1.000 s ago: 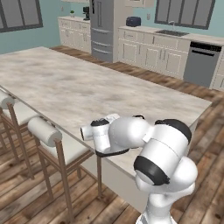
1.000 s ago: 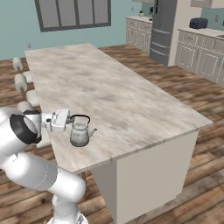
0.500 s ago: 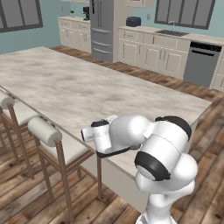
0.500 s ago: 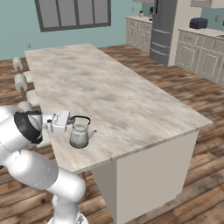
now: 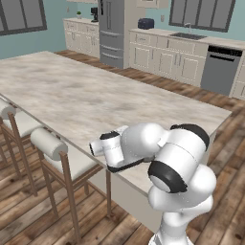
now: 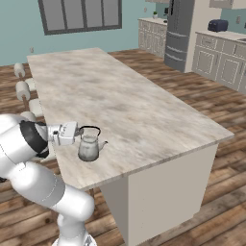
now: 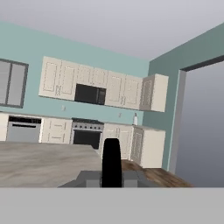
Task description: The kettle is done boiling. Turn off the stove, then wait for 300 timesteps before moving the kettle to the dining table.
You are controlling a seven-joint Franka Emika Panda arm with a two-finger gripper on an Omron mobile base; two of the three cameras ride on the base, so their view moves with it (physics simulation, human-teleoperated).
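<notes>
The small squat silver-grey metal kettle [image 6: 89,145] with its thin black arched handle stands upright on the long island with the beige-grey marbled top [image 6: 129,103], the dining table, near the edge on the robot's side and toward the near end; the two-finger gripper [image 6: 79,132] sits level with the handle, on the side facing the white arm, its fingers reaching sideways over the tabletop rather than down.

In the hand view the kettle's black handle stands between the grey fingers as one narrow dark post; I cannot tell whether the thin handle is pinched by them or merely stands loose between them.

The stove [image 7: 87,133] lies well apart, across the room against the teal wall.

The kettle seems already delivered; what remains turns on the hand drawing clear away from the handle, back toward the arm, without tipping it.
</notes>
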